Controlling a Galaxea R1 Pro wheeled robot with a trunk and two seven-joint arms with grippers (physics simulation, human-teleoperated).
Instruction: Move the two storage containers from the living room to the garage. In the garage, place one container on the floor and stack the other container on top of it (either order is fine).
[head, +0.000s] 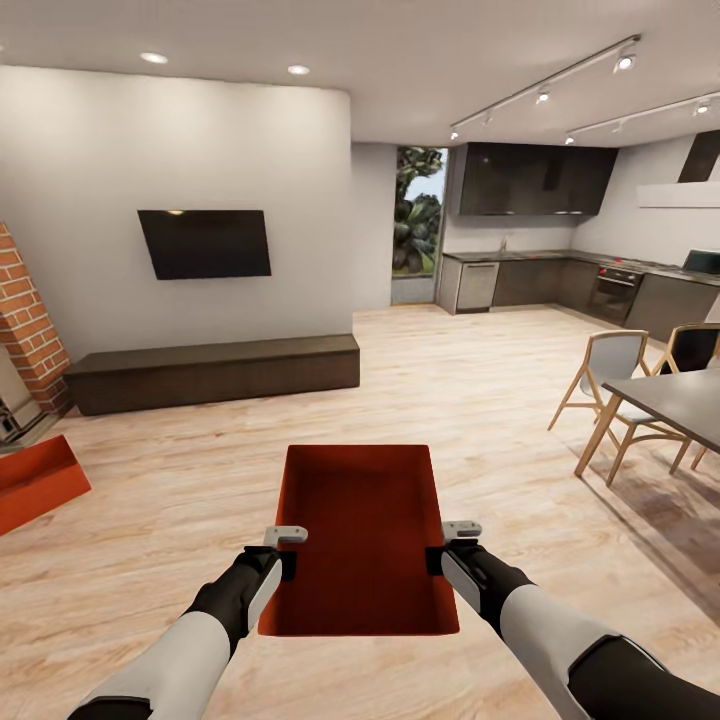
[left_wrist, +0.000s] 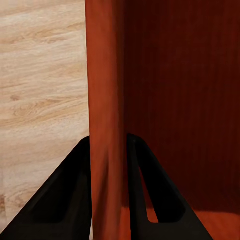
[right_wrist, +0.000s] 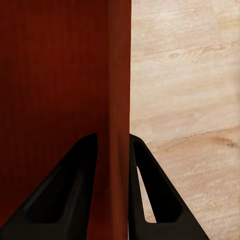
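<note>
An orange-red topless storage container (head: 360, 540) hangs in front of me above the light wood floor of the living room. My left gripper (head: 285, 562) is shut on its left wall, my right gripper (head: 437, 558) on its right wall. In the left wrist view the black fingers (left_wrist: 70, 200) pinch the container wall (left_wrist: 107, 100). The right wrist view shows the same: fingers (right_wrist: 70, 195) clamped on the wall (right_wrist: 115, 90). A second storage container (head: 35, 480) lies on the floor at the far left, partly cut off by the frame edge.
A black wall TV (head: 205, 243) hangs over a long dark low bench (head: 212, 372). Brick fireplace (head: 25, 330) at left. Dining table (head: 675, 405) and chairs (head: 605, 375) stand at right, a dark kitchen (head: 560, 275) behind. Open wood floor (head: 450, 390) lies ahead.
</note>
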